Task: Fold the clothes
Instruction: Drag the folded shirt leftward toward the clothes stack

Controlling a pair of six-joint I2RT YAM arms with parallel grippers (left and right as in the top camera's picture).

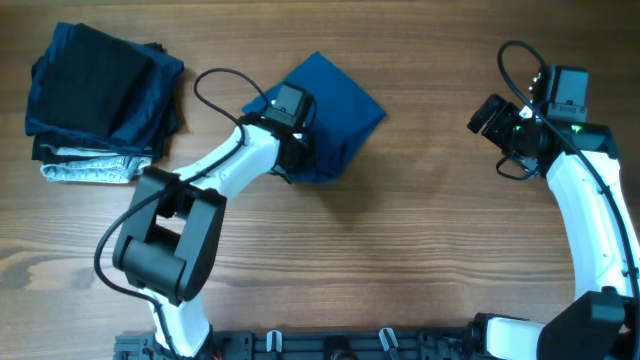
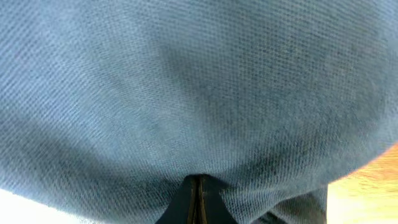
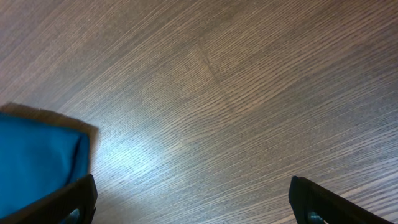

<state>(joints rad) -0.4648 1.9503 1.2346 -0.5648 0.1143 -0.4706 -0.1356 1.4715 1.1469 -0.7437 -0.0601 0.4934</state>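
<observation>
The medium-blue polo shirt [image 1: 335, 112] lies folded into a compact bundle at the back middle of the table. Its knit fabric [image 2: 199, 87] fills the left wrist view. My left gripper [image 1: 296, 150] sits at the bundle's near-left edge, and its fingers [image 2: 198, 199] are pressed together under the fabric, shut on the shirt. My right gripper [image 1: 487, 113] hovers at the far right, away from the shirt, open and empty [image 3: 193, 199]. A corner of the shirt [image 3: 37, 162] shows at the left of the right wrist view.
A stack of folded dark navy, black and grey garments [image 1: 100, 100] sits at the back left. Bare wooden table [image 1: 400, 250] spans the middle and front. Cables loop from both arms.
</observation>
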